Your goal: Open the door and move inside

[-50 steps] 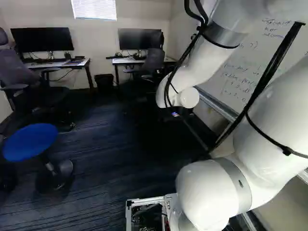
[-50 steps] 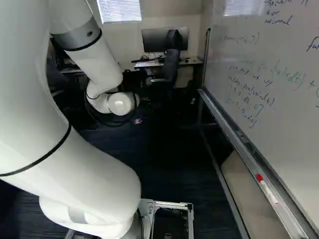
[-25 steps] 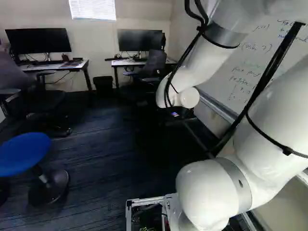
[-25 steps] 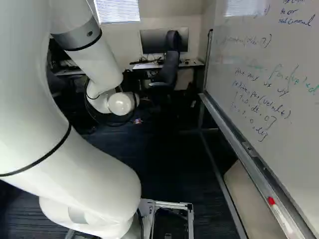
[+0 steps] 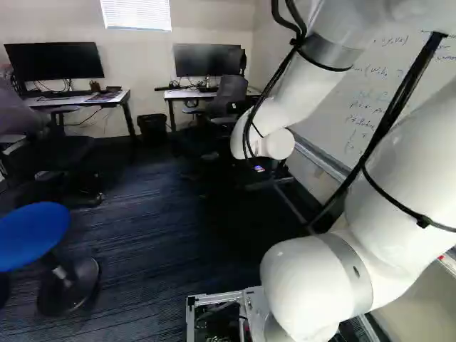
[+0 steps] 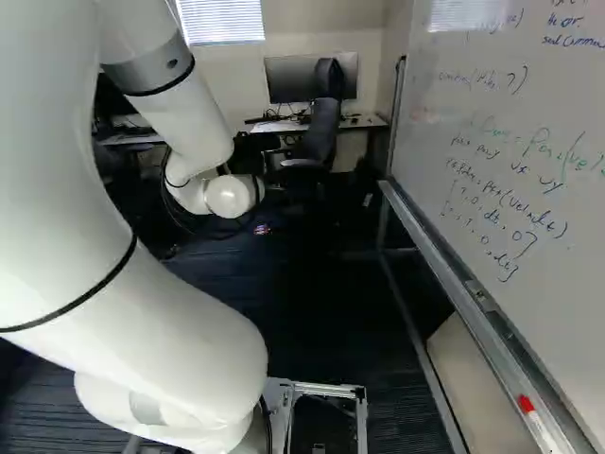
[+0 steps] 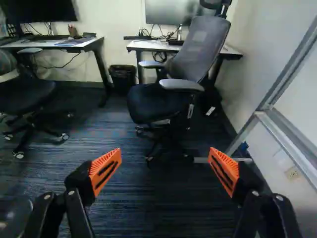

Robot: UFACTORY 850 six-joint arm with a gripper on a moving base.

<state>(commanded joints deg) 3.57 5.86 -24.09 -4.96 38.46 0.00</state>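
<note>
No door shows in any view. My gripper [image 5: 262, 169] is mostly hidden behind the white wrist in the left base view, with only a dark part visible below it. From the wrist view, the gripper [image 7: 165, 162] stands open, its two orange pads wide apart. Nothing is between them but the dark carpet [image 7: 148, 198] farther down.
Ahead of the gripper is an office chair [image 7: 185, 64] at a desk [image 7: 136, 45]; a bin [image 7: 122, 76] stands beside it. A whiteboard [image 6: 501, 180] on a metal frame runs along the right. A blue stool [image 5: 32, 231] is at the left of the left base view.
The base has moved forward: the stool slides left and lower in the left base view, and the whiteboard's writing shifts right and grows. Against its lowest joint, the arm holds its pose.
</note>
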